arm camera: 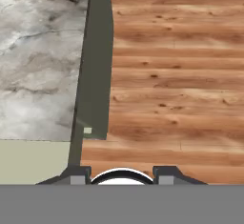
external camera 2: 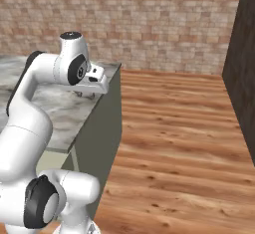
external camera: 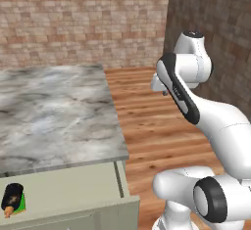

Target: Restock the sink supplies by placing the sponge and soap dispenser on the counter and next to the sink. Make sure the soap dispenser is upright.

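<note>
The black soap dispenser with its orange-tan tip lies on its side in an open drawer under the counter. The green sponge peeks out from beneath it. My gripper hangs above the counter's right end, well away from both items. In the hand view its fingertips stand apart with nothing between them, above the counter edge and the wood floor. The sink is out of view.
The counter's sage-green end panel drops to the wooden floor on the right. A brick wall runs behind, and a dark wall stands at the far right. My own arm rises beside the drawer.
</note>
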Robot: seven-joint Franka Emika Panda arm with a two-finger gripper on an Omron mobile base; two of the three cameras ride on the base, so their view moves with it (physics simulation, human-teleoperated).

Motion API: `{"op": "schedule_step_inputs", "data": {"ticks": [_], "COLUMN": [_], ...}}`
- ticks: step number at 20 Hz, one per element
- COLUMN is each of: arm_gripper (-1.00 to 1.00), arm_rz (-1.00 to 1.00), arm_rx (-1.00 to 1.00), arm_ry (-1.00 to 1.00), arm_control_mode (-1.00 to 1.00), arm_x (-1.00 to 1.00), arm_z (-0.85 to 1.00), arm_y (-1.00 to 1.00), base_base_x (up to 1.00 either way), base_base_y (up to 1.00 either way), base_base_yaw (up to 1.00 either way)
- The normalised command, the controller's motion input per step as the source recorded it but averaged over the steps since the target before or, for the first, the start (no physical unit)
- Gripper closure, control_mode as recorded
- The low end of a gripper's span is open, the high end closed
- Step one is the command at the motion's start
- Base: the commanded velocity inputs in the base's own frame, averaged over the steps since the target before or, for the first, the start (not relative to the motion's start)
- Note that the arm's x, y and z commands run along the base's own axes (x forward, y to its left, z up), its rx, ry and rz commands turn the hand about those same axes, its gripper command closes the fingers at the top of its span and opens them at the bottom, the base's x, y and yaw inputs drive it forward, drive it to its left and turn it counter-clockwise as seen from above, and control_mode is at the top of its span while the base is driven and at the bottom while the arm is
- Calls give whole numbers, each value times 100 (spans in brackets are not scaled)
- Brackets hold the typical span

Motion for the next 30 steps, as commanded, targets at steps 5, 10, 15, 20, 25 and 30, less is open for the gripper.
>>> {"op": "schedule_step_inputs", "data": {"ticks": [5, 10, 15, 20, 25, 30], "arm_gripper": [-100, -100, -100, -100, -100, -100], "arm_rz": [0, 0, 0, 0, 0, 0], "arm_rx": [0, 0, 0, 0, 0, 0], "arm_ry": [0, 0, 0, 0, 0, 0], "arm_control_mode": [100, 100, 100, 100, 100, 100], "arm_x": [-1, 0, 0, 0, 0, 0], "arm_z": [0, 0, 0, 0, 0, 0], "arm_y": [0, 0, 0, 0, 0, 0], "base_base_x": [-26, -100, -54, 0, 21, 38], "base_base_y": [6, 68, 100, 100, 100, 100], "base_base_yaw": [0, 0, -2, -12, -20, -29]}}
